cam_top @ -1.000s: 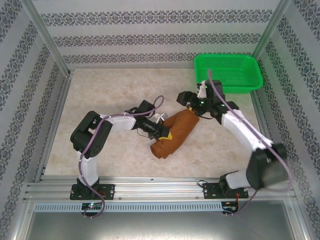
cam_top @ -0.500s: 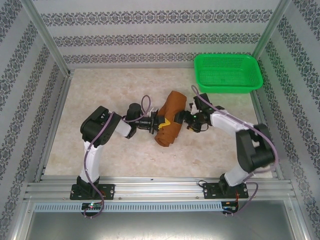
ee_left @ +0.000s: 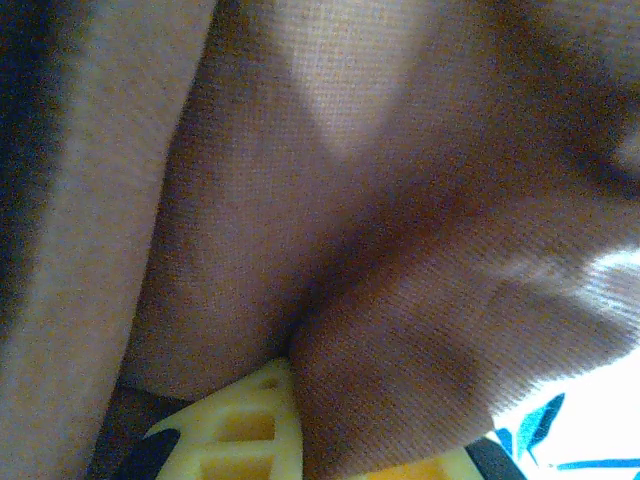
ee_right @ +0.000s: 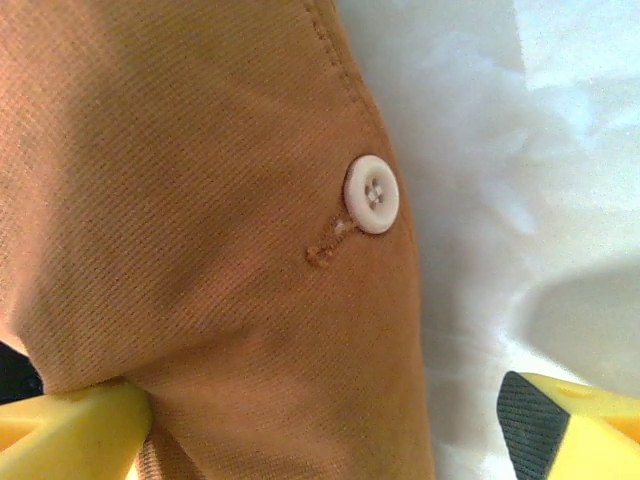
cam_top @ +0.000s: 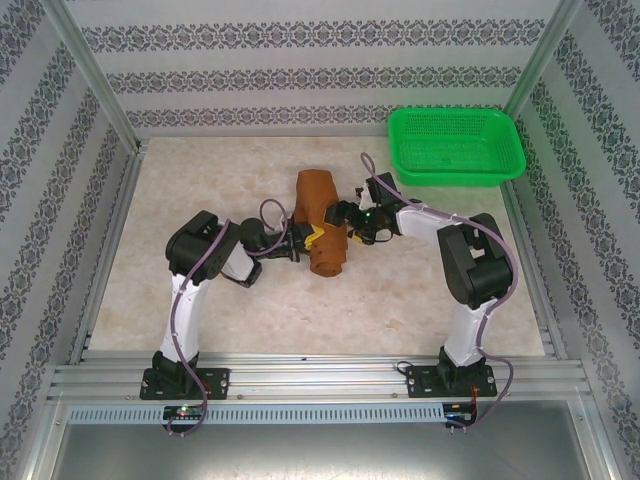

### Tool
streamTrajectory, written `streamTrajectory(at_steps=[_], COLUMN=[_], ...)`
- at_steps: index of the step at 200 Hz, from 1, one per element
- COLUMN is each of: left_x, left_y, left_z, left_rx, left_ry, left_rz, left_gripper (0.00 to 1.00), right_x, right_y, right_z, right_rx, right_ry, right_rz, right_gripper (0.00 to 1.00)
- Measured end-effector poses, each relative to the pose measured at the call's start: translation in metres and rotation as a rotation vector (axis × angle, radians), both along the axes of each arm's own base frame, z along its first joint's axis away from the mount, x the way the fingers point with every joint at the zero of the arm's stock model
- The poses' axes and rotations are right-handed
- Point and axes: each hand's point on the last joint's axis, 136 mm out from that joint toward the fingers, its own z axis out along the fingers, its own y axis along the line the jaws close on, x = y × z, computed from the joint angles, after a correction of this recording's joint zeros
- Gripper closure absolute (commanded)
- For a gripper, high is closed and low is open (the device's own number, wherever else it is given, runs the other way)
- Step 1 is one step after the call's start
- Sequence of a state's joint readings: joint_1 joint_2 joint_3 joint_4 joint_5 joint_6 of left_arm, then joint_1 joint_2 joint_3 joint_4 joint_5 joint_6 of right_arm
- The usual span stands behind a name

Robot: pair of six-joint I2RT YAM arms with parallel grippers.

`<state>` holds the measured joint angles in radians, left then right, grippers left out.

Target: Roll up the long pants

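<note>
The long pants [cam_top: 320, 222] are a rust-brown rolled bundle lying near the table's middle, its long axis running almost straight from far to near. My left gripper [cam_top: 309, 243] is at the bundle's near-left side. In the left wrist view a fold of the pants [ee_left: 400, 300] is pinched between the yellow fingers [ee_left: 235, 430]. My right gripper [cam_top: 347, 215] presses in from the right. Its jaws stand wide. One yellow finger [ee_right: 70, 430] is against the cloth and the other [ee_right: 575, 425] is apart over bare table. A pale waist button [ee_right: 372, 194] shows on the pants [ee_right: 200, 200].
An empty green basket [cam_top: 455, 150] stands at the far right corner of the pale table [cam_top: 200, 180]. Metal frame posts and patterned walls enclose the table on three sides. Both forearms lie low, converging on the bundle.
The bundle has swung from a diagonal lie to nearly far-to-near and shifted left and farther. Both grippers followed it, the right arm folding inward to the left.
</note>
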<state>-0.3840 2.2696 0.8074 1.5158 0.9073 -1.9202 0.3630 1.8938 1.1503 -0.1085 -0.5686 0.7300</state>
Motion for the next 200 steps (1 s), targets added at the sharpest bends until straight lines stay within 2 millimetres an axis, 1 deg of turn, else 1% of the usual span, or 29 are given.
streamTrajectory(at_steps=[39,67,85,96,100,102,103,109,110,112,115,117,131,144,150,160,167,171,175,177,181,184,187,188,194,200], left_x=[-0.001,-0.002,-0.002,-0.002,-0.001,-0.001,0.000,0.002,0.003,0.004,0.005,0.006,0.013,0.017,0.017,0.017,0.016,0.014,0.012,0.011,0.009,0.009,0.008,0.008,0.010,0.011], left_y=[0.005,0.010,0.013,0.013,0.014,0.014,0.015,0.017,0.018,0.019,0.021,0.023,0.032,0.040,0.041,0.041,0.041,0.040,0.039,0.039,0.038,0.037,0.037,0.037,0.036,0.034], left_z=[-0.001,-0.002,-0.004,-0.004,-0.004,-0.004,-0.004,-0.005,-0.005,-0.005,-0.005,-0.006,-0.008,-0.008,-0.008,-0.007,-0.006,-0.002,-0.002,0.001,0.001,0.007,0.007,0.009,0.020,0.038], left_rx=[-0.005,-0.004,-0.001,0.000,0.001,0.001,0.001,0.002,0.002,0.003,0.004,0.005,0.011,0.018,0.023,0.040,0.072,0.107,0.130,0.163,0.200,0.264,0.305,0.317,0.419,0.534], left_ry=[-0.018,-0.024,-0.021,-0.024,-0.023,-0.023,-0.023,-0.023,-0.023,-0.023,-0.022,-0.022,-0.028,-0.043,-0.054,-0.080,-0.106,-0.139,-0.130,-0.164,-0.150,-0.190,-0.176,-0.184,-0.229,-0.289], left_rz=[0.024,0.033,0.041,0.042,0.047,0.052,0.054,0.066,0.070,0.075,0.084,0.089,0.125,0.146,0.147,0.137,0.124,0.107,0.095,0.084,0.069,0.056,0.049,0.048,0.046,0.053], left_gripper=[1.00,1.00,1.00,1.00,1.00,1.00,1.00,1.00,1.00,1.00,1.00,1.00,1.00,0.99,0.96,0.85,0.76,0.73,0.70,0.68,0.66,0.62,0.57,0.57,0.46,0.41], right_x=[0.003,0.005,0.009,0.016,0.018,0.019,0.020,0.023,0.023,0.025,0.027,0.028,0.037,0.041,0.042,0.042,0.040,0.038,0.036,0.035,0.032,0.031,0.030,0.029,0.027,0.025], right_y=[0.016,0.027,0.037,0.046,0.050,0.052,0.053,0.058,0.058,0.060,0.062,0.064,0.075,0.080,0.081,0.078,0.074,0.072,0.070,0.068,0.065,0.061,0.058,0.057,0.052,0.045], right_z=[0.003,0.004,0.004,0.004,0.003,0.003,0.002,0.000,-0.001,-0.002,-0.003,-0.004,-0.012,-0.013,-0.013,-0.012,-0.012,-0.011,-0.011,-0.009,-0.008,-0.006,-0.003,-0.003,0.004,0.012], right_rx=[0.028,0.083,0.126,0.157,0.166,0.173,0.176,0.196,0.199,0.206,0.214,0.222,0.282,0.329,0.340,0.344,0.334,0.322,0.312,0.302,0.282,0.261,0.242,0.238,0.195,0.144], right_ry=[0.001,0.022,0.040,0.049,0.056,0.058,0.058,0.068,0.069,0.074,0.078,0.082,0.107,0.114,0.110,0.100,0.088,0.080,0.078,0.072,0.068,0.060,0.054,0.052,0.036,0.016], right_rz=[0.039,0.083,0.118,0.144,0.153,0.159,0.161,0.177,0.180,0.184,0.189,0.194,0.221,0.237,0.238,0.230,0.220,0.211,0.204,0.199,0.188,0.178,0.168,0.166,0.149,0.130], right_gripper=[0.06,0.06,0.07,0.12,0.15,0.19,0.23,0.57,0.60,0.72,0.94,1.00,1.00,1.00,1.00,1.00,1.00,1.00,1.00,1.00,1.00,1.00,1.00,1.00,1.00,1.00])
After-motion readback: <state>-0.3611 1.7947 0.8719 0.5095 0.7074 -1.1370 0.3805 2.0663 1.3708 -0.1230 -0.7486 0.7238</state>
